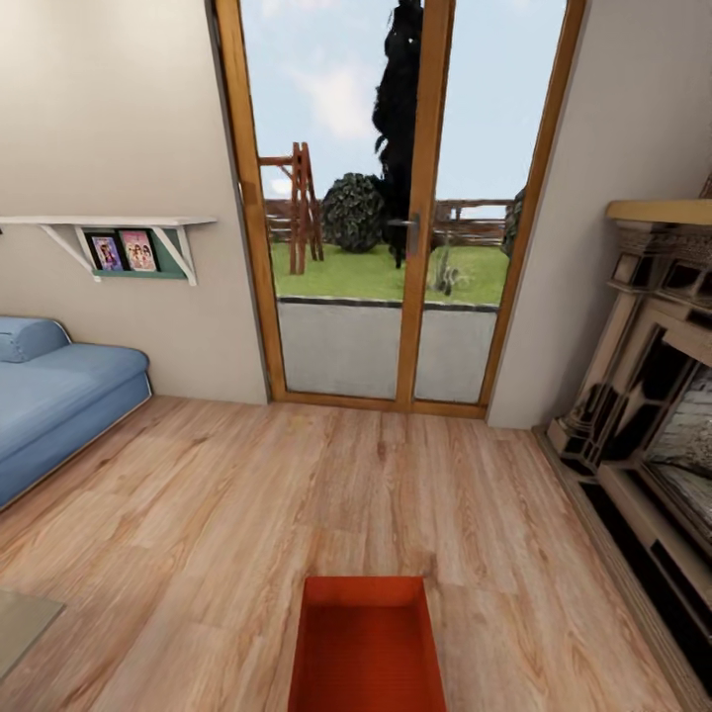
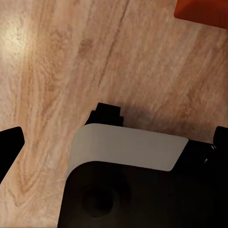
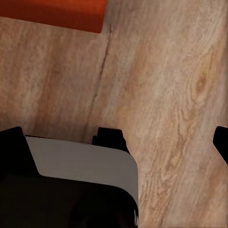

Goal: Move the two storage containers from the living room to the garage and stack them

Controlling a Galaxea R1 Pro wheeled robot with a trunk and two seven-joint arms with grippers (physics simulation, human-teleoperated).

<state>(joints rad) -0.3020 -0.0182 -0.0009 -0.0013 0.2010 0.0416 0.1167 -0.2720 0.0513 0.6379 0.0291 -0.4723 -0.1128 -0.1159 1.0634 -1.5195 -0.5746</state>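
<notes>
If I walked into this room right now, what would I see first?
Probably the bright orange-red storage container, sitting open and empty on the wood-plank floor right in front of the robot. Next, the tall glass door straight ahead, showing grass, a bush and blue sky outside. A blue sofa sits at the left and an ornate fireplace at the right.
</notes>
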